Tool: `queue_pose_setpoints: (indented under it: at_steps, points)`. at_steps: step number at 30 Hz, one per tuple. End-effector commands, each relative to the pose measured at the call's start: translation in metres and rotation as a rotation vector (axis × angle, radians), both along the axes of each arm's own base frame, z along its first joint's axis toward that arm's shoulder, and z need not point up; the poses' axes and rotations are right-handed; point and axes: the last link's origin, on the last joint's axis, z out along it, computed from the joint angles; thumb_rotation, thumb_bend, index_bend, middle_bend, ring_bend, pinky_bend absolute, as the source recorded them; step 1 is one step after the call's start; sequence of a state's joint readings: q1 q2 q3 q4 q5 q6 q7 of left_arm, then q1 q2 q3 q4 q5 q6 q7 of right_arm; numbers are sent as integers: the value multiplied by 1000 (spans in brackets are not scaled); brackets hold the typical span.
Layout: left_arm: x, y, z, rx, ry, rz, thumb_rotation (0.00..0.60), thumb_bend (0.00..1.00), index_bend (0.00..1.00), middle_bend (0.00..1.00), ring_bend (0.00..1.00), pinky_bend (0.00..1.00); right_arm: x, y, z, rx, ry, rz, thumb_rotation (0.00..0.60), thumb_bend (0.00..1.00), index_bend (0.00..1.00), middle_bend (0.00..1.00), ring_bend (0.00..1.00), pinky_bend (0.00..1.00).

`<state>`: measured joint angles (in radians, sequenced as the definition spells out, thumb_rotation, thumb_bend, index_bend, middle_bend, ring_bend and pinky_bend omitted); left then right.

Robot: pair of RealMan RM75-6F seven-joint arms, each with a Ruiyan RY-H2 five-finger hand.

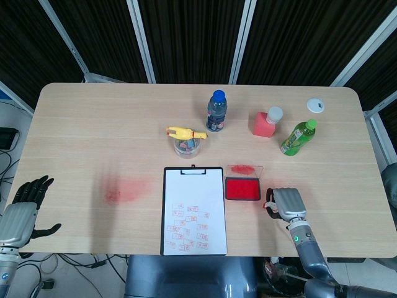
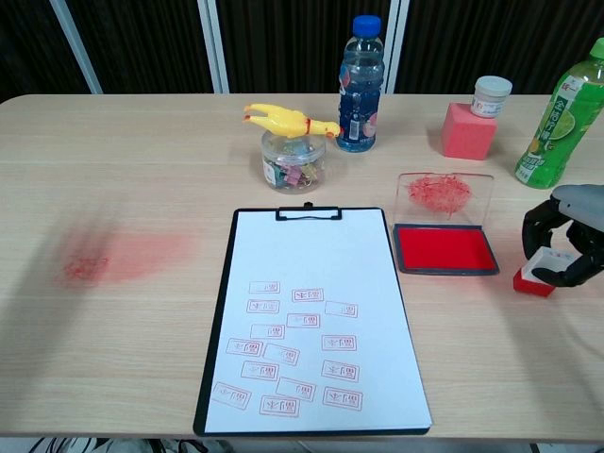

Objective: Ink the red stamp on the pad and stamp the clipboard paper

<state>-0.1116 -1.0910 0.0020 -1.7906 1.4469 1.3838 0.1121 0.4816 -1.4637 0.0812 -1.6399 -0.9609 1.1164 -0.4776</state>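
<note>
Holding colored clips, jar (image 2: 293, 162) supports rubber chicken (image 2: 286, 121).

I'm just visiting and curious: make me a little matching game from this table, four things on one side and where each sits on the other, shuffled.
Things:
1. red stamp
2. rubber chicken
3. ink pad
4. white jar

Places:
A. on the pink block
B. right of the clipboard
C. on the clip jar
D. under the right robot hand

Pairs: 1-D, 2-C, 3-B, 4-A

No legible text (stamp marks blurred).
</note>
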Motion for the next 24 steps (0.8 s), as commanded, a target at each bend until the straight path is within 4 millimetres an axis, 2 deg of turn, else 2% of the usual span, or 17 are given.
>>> queue_pose_setpoints:
  at_steps: [1,6,12,24]
  points:
    - [0,0,0,-1,-1,0,600,56,0,0,0,0,2,-1,0,-1,-2,5,600,561,872,721,826,927]
    - [0,0,0,1,-2,-1,600,56,0,0,0,0,10,-5,0,-9,-22,13,600,561,878,727,826,927]
    - [0,1,1,-1,-9,2,600,56,0,0,0,0,29,-10,-1,-3,-59,27,600,562,884,733,826,927]
    - [-1,4,4,-11,-37,23,600,57,0,0,0,0,83,-21,-24,6,-104,76,600,568,909,755,826,927]
